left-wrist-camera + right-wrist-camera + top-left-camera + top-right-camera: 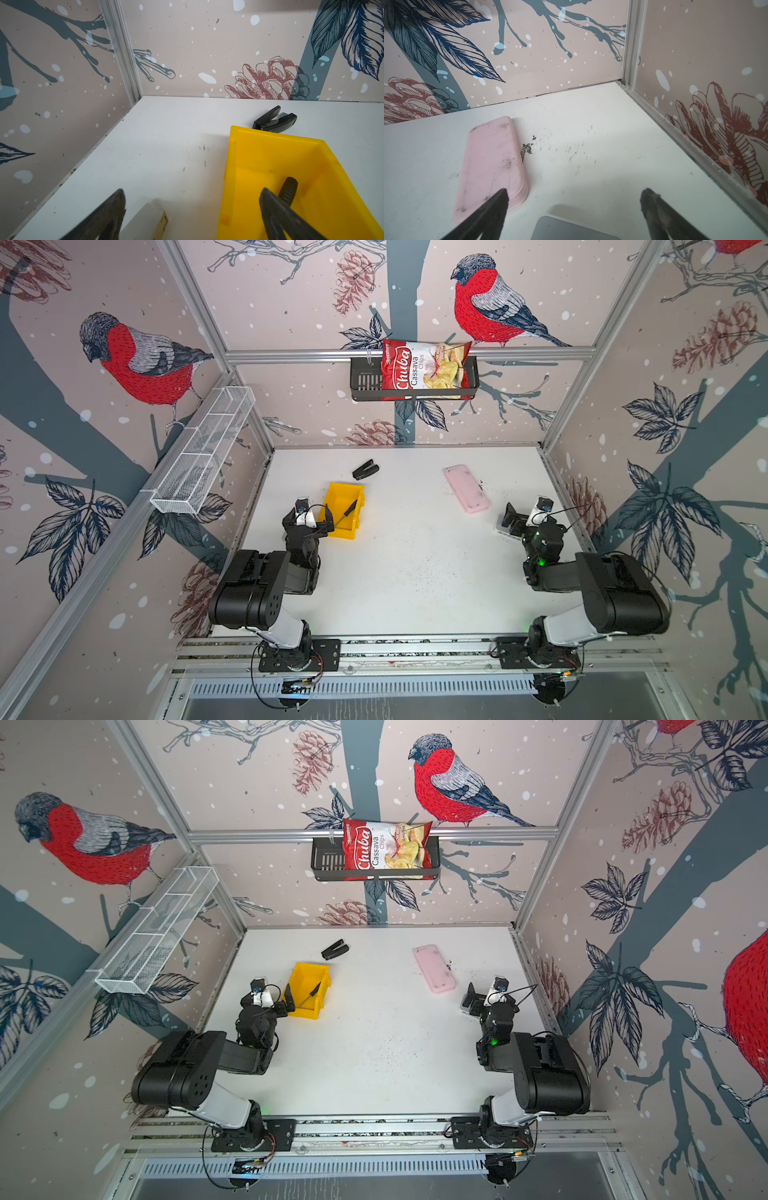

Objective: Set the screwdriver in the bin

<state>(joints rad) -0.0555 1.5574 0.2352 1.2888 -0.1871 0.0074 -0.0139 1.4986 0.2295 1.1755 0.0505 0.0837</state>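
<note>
The left pincer (309,520) hangs at about 9 o'clock over the white table (407,572), its jaws spread wide and gripping nothing. One finger hovers over the left wall of the yellow bin (341,490) and the other over bare table outside it. The left wrist view shows the same straddle.

Just right of the pincer the bin sits open-topped, and the screwdriver (345,513) lies inside it on a slant. Its black ribbed handle points toward 1 o'clock, and its thin shaft runs down toward 7 o'clock, close to the inner finger. I cannot tell whether the shaft tip touches that finger.

At 1 o'clock from the bin, apart from it, lies a black stapler (365,470). Further right, at 12 o'clock on the back wall, a Chuba cassava chips bag (419,369) stands in a black slotted basket (361,381). A pink case (466,488) lies flat at about 2 o'clock on the table. The right pincer (515,520) waits at 3 o'clock, jaws equally wide and empty, above a flat grey object (571,228) I cannot identify.

The task looks all but done: the screwdriver rests in the bin, free of any grip. What seems left is lifting the left arm clear without a finger catching the bin wall or nudging the shaft.
</note>
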